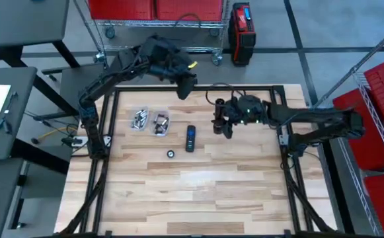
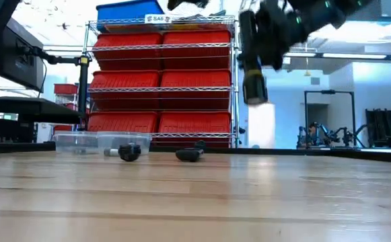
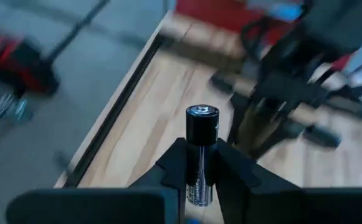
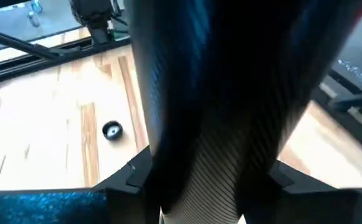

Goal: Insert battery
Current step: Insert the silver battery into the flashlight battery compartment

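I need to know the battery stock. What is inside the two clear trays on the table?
The left clear tray holds a cluster of small grey cylinders, likely batteries; the right clear tray holds a few metal-and-dark pieces. Their count and anything underneath cannot be seen.

At the top of the frame in the low view, a small white label (image 2: 157, 19) sits on the top rail of the wire shelf (image 2: 161, 74) in front of a blue bin (image 2: 129, 11). It looks like it says "SA6", but the letters are tiny and I am not sure. I cannot read any other words, brands or numbers anywhere else.
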Robot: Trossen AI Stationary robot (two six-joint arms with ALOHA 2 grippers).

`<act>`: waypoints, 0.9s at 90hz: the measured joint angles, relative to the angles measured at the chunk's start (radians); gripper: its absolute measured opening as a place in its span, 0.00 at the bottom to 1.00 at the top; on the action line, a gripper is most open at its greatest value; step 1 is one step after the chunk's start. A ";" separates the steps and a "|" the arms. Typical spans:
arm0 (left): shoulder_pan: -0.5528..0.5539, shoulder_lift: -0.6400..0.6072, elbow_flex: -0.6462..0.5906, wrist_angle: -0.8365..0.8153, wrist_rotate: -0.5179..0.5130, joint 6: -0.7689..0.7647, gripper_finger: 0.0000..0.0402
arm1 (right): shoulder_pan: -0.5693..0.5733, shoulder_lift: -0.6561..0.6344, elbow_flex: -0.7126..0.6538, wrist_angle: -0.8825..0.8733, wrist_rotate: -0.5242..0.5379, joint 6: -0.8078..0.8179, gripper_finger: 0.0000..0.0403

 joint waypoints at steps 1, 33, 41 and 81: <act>-0.001 0.000 0.000 0.017 0.005 0.002 0.09 | 0.000 0.000 0.012 -0.008 0.000 0.000 0.35; -0.049 0.000 -0.004 0.395 0.139 0.030 0.09 | -0.023 0.002 0.260 -0.024 -0.043 -0.015 0.35; -0.065 0.000 -0.036 0.475 0.144 0.028 0.09 | -0.011 0.001 0.268 -0.022 -0.047 -0.015 0.35; -0.122 0.069 -0.054 0.450 0.163 0.050 0.09 | 0.047 0.085 0.266 -0.025 -0.043 0.027 0.35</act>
